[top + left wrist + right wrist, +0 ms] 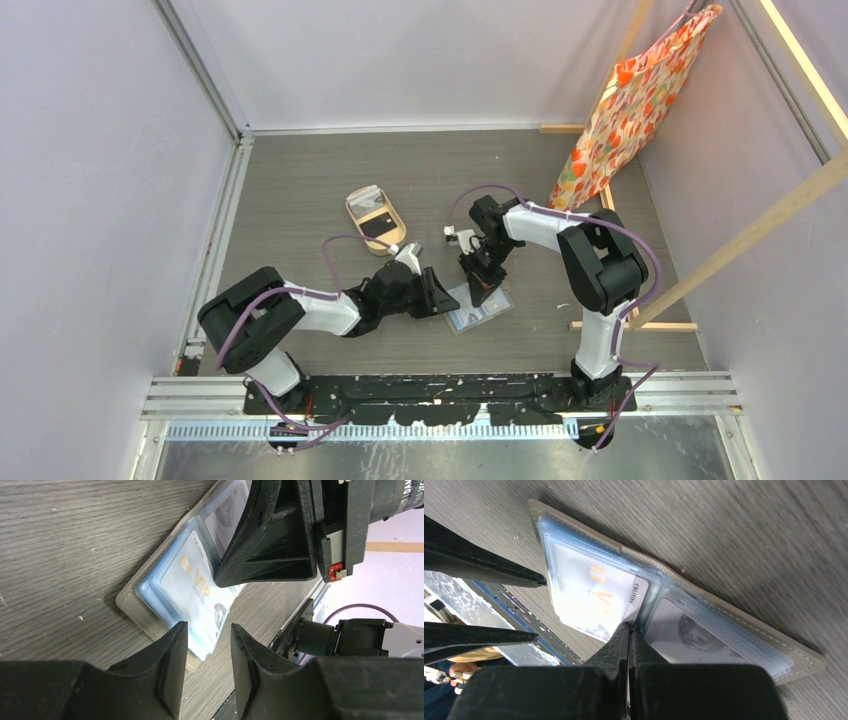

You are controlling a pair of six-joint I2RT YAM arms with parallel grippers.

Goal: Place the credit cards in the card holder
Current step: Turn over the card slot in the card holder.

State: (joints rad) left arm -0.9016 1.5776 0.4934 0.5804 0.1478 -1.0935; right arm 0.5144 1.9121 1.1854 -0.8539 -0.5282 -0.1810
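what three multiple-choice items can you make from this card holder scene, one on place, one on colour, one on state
1. Where does the card holder lie?
A. against the far wall
B. open on the table, near its middle
C. off the table

2. What colour is the card in the tan tray?
A. black
B. red
C. green

3. How is the right claw?
A. wide open
B. shut
C. out of view

Answers:
1 B, the top view shows it spread flat there.
2 A, a dark card lies in the tray.
3 B, its fingers meet at the edge of the pale card in the sleeve.
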